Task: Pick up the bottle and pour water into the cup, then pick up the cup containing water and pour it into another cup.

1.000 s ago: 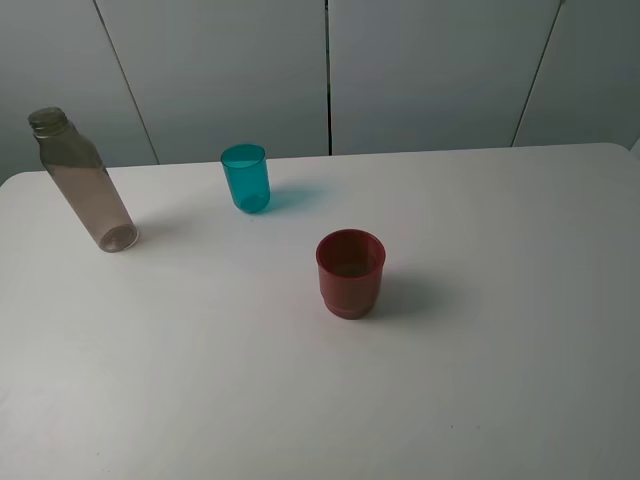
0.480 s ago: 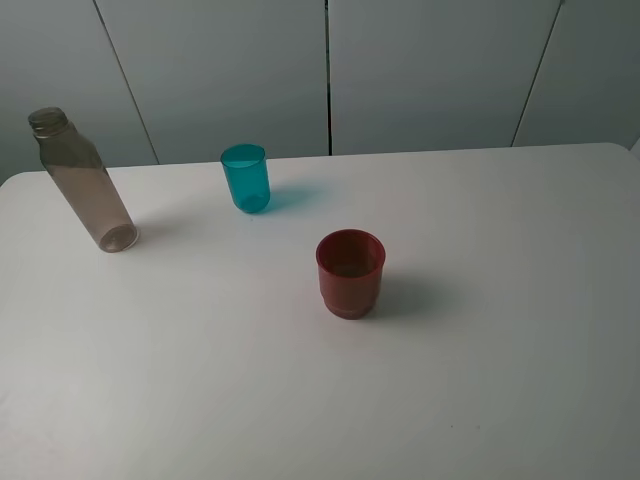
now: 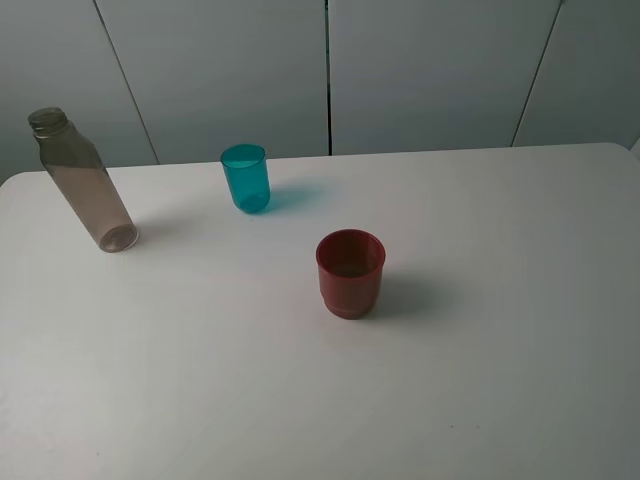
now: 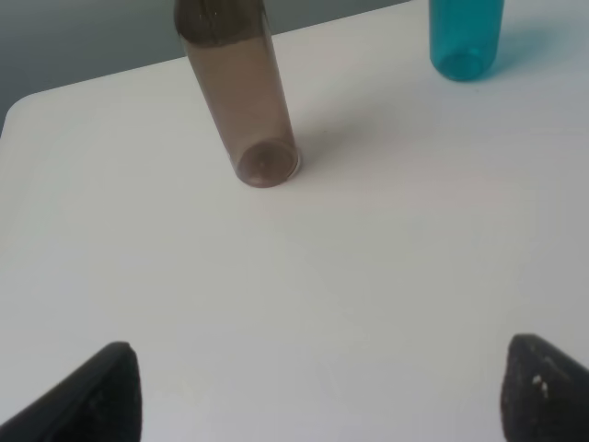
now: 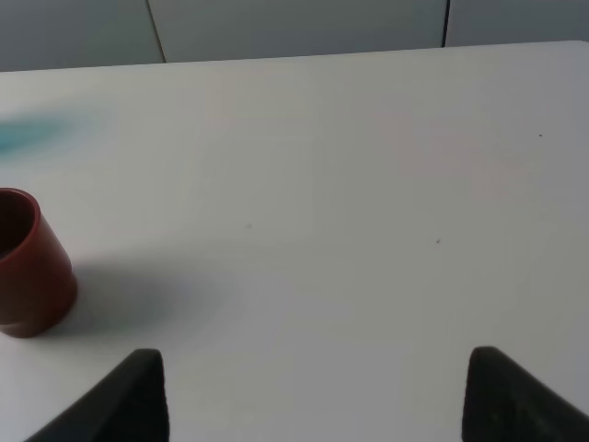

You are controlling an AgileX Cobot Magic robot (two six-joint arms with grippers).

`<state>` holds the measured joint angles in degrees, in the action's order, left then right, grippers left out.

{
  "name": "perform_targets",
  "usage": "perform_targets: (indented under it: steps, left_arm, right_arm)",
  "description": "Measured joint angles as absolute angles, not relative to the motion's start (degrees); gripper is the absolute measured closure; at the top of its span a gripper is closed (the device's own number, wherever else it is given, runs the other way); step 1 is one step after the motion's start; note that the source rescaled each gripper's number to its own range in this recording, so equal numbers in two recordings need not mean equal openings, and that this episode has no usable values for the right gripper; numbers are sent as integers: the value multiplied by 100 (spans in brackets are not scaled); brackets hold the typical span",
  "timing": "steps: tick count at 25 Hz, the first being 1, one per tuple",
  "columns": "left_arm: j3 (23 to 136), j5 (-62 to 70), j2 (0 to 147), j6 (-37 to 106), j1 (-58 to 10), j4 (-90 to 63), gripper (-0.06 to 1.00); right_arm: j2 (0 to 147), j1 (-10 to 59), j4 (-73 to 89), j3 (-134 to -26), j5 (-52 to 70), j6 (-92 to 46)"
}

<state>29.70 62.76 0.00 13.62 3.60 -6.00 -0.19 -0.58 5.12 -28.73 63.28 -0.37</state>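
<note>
From the high exterior camera: on the white table (image 3: 480,380), far left, a tall bottle (image 3: 82,185) of clear grey-brown plastic, capped, narrow neck, standing upright and looking tilted only by the camera's angle. To its right and nearer the back edge, well apart from it, a slim teal-blue translucent cup (image 3: 246,178), slightly tapered, upright, open mouth up. Nearer the middle of the table and closer to the camera, a dark red opaque cup (image 3: 350,273), wider and stouter, stepped at the base, upright, inside dim. All three separate, none touching. No arm or gripper inside this view.

From the left wrist camera: left gripper (image 4: 317,391) seen only as two dark fingertips (image 4: 97,396) at the frame's corners, spread wide, nothing between them, hanging over bare table. Beyond them the bottle (image 4: 241,92), round base resting on the surface, and further off the lower part of the teal cup (image 4: 465,37).

From the right wrist camera: right gripper (image 5: 317,396) likewise two dark fingertips (image 5: 515,396) set wide apart, empty, above the table. Dark red cup (image 5: 28,267) off to one side, cut by the frame edge, well clear of the fingers.
</note>
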Motion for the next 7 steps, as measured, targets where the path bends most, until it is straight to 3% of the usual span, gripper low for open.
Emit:
perform_targets:
  steps: [7]
  left_arm:
    - [2970, 6276, 0, 1362, 360, -600, -4]
  right_arm:
    - [-19, -58, 512, -2873, 6328, 0]
